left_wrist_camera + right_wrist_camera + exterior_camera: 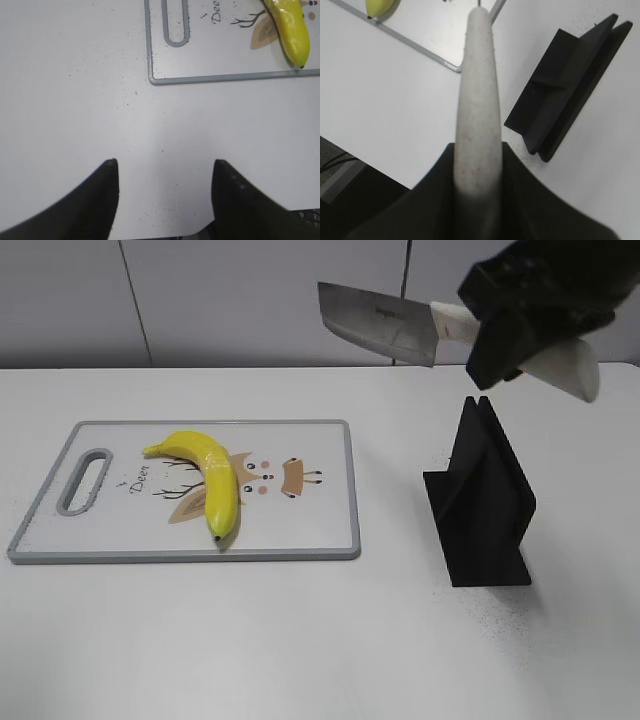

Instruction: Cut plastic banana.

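The yellow plastic banana (208, 477) lies on the cutting board (320, 530) with its dark tip toward the front. Its tip end shows in the left wrist view (291, 31) and the right wrist view (379, 7). My right gripper (505, 330) is shut on the white handle of a knife (385, 322), held high in the air above the black knife stand (480, 502), blade pointing left. The handle (479, 95) runs up the middle of the right wrist view. My left gripper (165, 175) is open and empty over bare table, in front of the board's handle corner (150, 75).
The cutting board has a grey rim, a handle slot (88, 480) at its left end and a deer drawing. The black stand (570, 85) stands right of the board. The table's front edge and a dark floor show in the right wrist view (350, 170).
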Tool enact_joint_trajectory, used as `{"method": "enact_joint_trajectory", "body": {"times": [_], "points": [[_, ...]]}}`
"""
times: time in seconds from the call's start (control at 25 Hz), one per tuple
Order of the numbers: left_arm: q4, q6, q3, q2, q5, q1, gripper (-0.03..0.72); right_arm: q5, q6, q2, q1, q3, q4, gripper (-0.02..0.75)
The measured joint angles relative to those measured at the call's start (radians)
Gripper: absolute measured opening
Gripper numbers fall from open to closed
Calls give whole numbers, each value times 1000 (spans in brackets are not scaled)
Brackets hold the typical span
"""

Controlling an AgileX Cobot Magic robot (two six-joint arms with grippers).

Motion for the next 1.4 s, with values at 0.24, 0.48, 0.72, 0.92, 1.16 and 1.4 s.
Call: {"method": "enact_joint_trajectory", "body": {"times": [0.24,0.48,0.72,0.92,1.16,1.4], "points": [[1,0,152,-289,2,0,576,-106,51,-191,0,250,0,163],[0,0,266,-553,3,0,576,-185,116,-354,0,422,0,163],[-5,0,327,-812,4,0,576,-250,214,-494,0,543,-3,163],[-18,0,333,-898,8,0,576,-256,302,-602,0,641,-39,163],[-21,0,341,-900,3,0,576,-261,427,-731,0,765,-113,163],[-21,0,450,-900,-83,0,573,-284,455,-755,0,805,-134,163]]}}
